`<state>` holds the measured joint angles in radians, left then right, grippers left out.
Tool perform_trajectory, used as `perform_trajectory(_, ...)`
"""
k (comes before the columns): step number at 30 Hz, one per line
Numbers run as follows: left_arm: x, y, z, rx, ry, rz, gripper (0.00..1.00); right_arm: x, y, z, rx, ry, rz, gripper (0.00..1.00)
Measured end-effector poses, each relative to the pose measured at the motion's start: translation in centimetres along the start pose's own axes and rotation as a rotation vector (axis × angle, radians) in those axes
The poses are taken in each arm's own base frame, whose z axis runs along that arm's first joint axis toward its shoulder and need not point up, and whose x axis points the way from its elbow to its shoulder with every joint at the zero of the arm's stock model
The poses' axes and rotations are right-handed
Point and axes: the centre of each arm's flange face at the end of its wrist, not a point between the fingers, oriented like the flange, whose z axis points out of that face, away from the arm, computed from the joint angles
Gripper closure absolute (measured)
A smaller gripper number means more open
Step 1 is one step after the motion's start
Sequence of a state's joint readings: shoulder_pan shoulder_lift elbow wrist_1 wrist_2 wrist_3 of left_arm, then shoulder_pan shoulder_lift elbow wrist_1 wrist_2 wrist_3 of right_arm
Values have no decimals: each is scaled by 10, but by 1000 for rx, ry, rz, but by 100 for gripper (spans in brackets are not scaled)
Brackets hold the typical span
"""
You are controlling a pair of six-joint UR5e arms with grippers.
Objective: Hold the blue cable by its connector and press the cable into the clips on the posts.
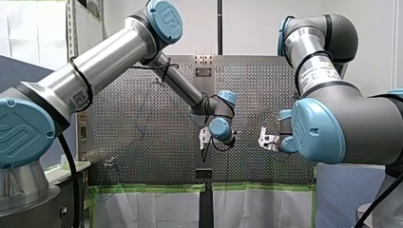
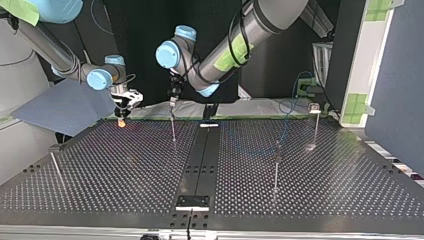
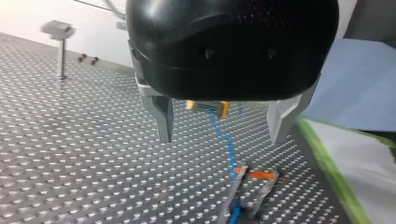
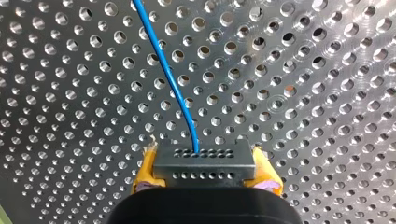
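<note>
In the right wrist view my right gripper [image 4: 205, 168] is shut on the black connector [image 4: 205, 161], gripped between yellow pads [image 4: 145, 170]. The blue cable [image 4: 164, 65] leaves the connector and runs away over the perforated table. In the left wrist view my left gripper [image 3: 222, 128] hangs open, its metal fingers [image 3: 162, 115] spread with nothing between them. Ahead of it is the held connector [image 3: 205, 106]; the blue cable [image 3: 225, 140] drops from it into a clip with an orange part [image 3: 254, 176] on a post. In the top view my left gripper [image 2: 172, 100] is above that post [image 2: 173, 131], and my right gripper [image 2: 121, 119] is to its left.
More thin posts stand on the table at the top view's left [image 2: 56, 167], right of middle [image 2: 276, 167] and far right [image 2: 315, 120]. A black strip [image 2: 200, 165] runs down the table's middle. Green tape [image 3: 327, 163] and a blue sheet [image 2: 65, 105] lie along the far edge.
</note>
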<state>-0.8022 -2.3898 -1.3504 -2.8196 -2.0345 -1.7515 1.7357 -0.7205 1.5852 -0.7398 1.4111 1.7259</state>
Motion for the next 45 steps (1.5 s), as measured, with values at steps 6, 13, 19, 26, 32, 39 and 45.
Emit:
perform_trajectory(6, -20, 11, -9, -3, -51, -11, 0, -1, -1, -1, 5, -12, 3, 100)
perform_trajectory(13, -41, 30, -21, -21, -95, -28, 0, -2, -2, -2, 7, -17, 9, 100)
perform_trajectory(19, -57, 51, -30, -46, -112, -40, 0, -4, -5, -3, 10, -28, 9, 100)
perform_trajectory(26, -67, 70, -44, -64, -105, -41, 0, -3, -4, -3, 8, -29, 10, 100)
perform_trajectory(32, -71, 79, -66, -71, -75, -27, 0, -3, -3, -3, 6, -30, 11, 100)
perform_trajectory(39, -76, 88, -94, -73, -50, -15, 0, -4, -3, -4, 5, -36, 11, 100)
perform_trajectory(45, -81, 96, -116, -74, -42, -16, 0, -4, -3, -4, 5, -39, 11, 100)
